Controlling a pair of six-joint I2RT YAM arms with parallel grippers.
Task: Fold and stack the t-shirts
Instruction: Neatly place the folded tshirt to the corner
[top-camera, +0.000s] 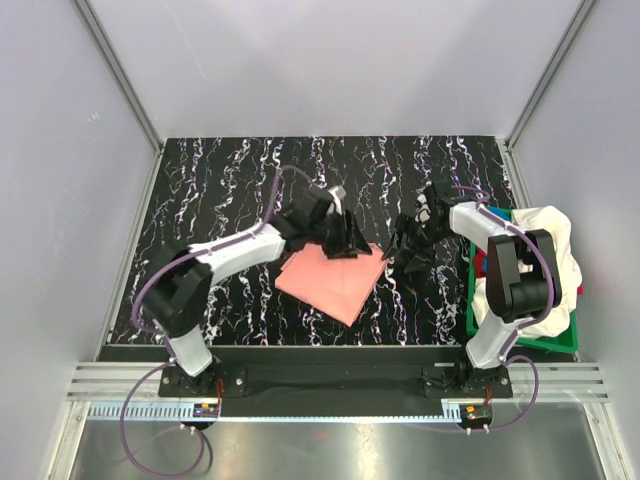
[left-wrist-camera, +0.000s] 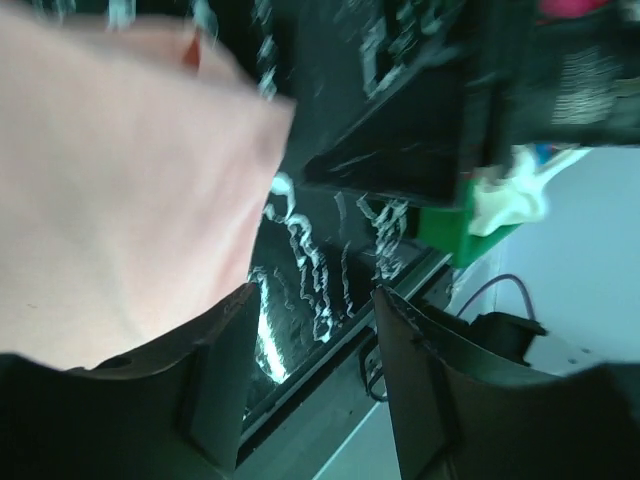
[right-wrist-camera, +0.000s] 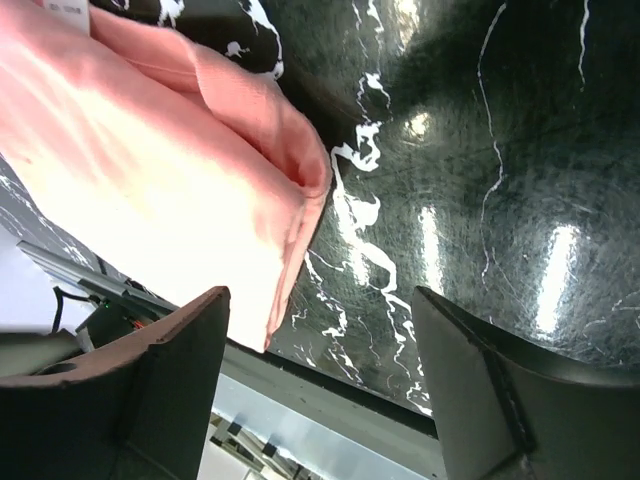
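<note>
A salmon-pink t-shirt (top-camera: 332, 280) lies folded flat in the middle of the black marbled table; it also shows in the left wrist view (left-wrist-camera: 110, 180) and the right wrist view (right-wrist-camera: 170, 170). My left gripper (top-camera: 352, 243) is open and empty over the shirt's far edge, its jaws (left-wrist-camera: 310, 380) apart over bare table. My right gripper (top-camera: 408, 250) is open and empty just right of the shirt's right corner, its jaws (right-wrist-camera: 320, 390) apart above the table. A cream-white t-shirt (top-camera: 545, 250) lies heaped in the green basket, with blue and red cloth under it.
The green plastic basket (top-camera: 520, 335) stands at the table's right edge, also in the left wrist view (left-wrist-camera: 450, 230). The table (top-camera: 220, 190) has a metal rail along its near edge. Grey walls close in the left, back and right.
</note>
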